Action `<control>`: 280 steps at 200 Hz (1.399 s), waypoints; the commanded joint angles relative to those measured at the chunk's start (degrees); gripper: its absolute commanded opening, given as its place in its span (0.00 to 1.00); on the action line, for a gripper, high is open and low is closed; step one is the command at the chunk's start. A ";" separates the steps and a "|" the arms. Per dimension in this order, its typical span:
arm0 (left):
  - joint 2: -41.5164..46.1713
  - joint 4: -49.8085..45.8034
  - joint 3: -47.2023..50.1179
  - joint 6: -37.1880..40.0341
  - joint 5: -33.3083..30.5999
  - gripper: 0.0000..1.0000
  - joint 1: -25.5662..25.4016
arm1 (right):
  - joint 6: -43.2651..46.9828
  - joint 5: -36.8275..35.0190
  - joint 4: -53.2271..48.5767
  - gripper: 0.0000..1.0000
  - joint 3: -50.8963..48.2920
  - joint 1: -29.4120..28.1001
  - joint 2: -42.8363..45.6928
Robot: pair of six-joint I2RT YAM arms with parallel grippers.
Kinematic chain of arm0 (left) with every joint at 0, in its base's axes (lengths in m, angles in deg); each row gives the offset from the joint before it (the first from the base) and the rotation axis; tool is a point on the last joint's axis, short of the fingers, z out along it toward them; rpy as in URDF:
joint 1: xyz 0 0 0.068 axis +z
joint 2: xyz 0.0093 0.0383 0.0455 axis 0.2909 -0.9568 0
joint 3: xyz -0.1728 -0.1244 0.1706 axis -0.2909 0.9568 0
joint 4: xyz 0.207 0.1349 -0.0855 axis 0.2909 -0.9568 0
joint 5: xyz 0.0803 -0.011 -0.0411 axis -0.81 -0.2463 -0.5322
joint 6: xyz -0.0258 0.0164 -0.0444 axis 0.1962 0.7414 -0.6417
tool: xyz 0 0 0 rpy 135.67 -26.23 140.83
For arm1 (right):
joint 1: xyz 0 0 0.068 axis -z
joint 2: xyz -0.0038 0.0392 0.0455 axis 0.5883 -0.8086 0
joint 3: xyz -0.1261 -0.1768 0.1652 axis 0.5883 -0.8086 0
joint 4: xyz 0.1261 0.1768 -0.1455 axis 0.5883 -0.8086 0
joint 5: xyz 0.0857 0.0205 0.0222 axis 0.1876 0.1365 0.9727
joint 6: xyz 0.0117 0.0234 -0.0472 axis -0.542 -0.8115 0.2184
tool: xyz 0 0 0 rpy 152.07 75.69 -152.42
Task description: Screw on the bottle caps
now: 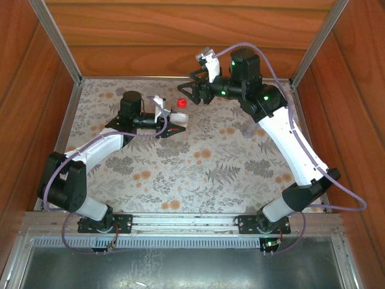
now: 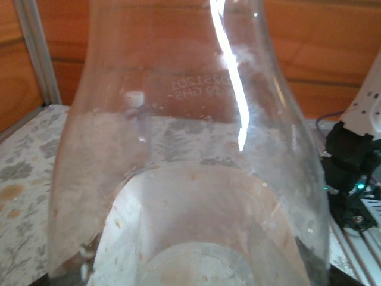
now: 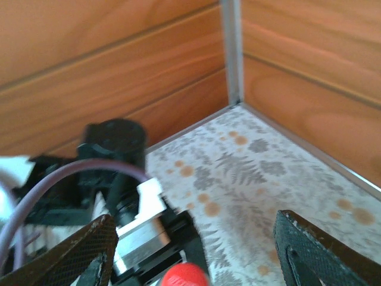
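Observation:
My left gripper is shut on a clear bottle and holds it upright over the middle of the floral mat. In the left wrist view that bottle is pressed up close, its glassy wall blocking the fingers. A bright red cap sits on the bottle's neck. My right gripper hangs just behind and above the cap with its jaws apart. In the right wrist view the red cap lies low between the two dark fingertips, touching neither.
Wooden walls with metal corner posts close in the floral mat on three sides. A faint clear shape, possibly another bottle, stands by my right forearm. The left wrist housing is close in front of my right gripper.

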 commanded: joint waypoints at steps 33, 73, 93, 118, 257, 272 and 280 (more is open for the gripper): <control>0.39 1.11 -1.84 -1.00 4.88 0.51 0.12 | 4.34 11.43 -9.03 0.71 1.01 -0.53 -3.61; 0.43 1.11 -2.06 -1.26 5.05 0.51 0.09 | 5.36 11.91 -11.00 0.66 0.85 -0.68 -5.34; 0.37 1.15 -2.14 -1.21 4.98 0.51 0.17 | 5.58 11.91 -11.36 0.57 0.71 -0.72 -5.79; 0.34 1.10 -2.21 -1.32 4.76 0.51 0.15 | 5.67 11.67 -11.62 0.37 0.43 -0.73 -5.81; 5.32 1.16 1.12 -2.35 -5.74 1.00 0.17 | 2.98 -8.92 -2.80 0.16 -7.26 0.20 -2.40; 7.44 1.14 3.82 -1.90 -10.16 1.00 0.26 | 2.30 -13.76 1.01 0.16 -9.26 0.63 -2.52; 8.61 1.16 5.35 -1.57 -12.45 1.00 0.33 | 1.58 -16.24 3.37 0.16 -10.26 1.02 -2.84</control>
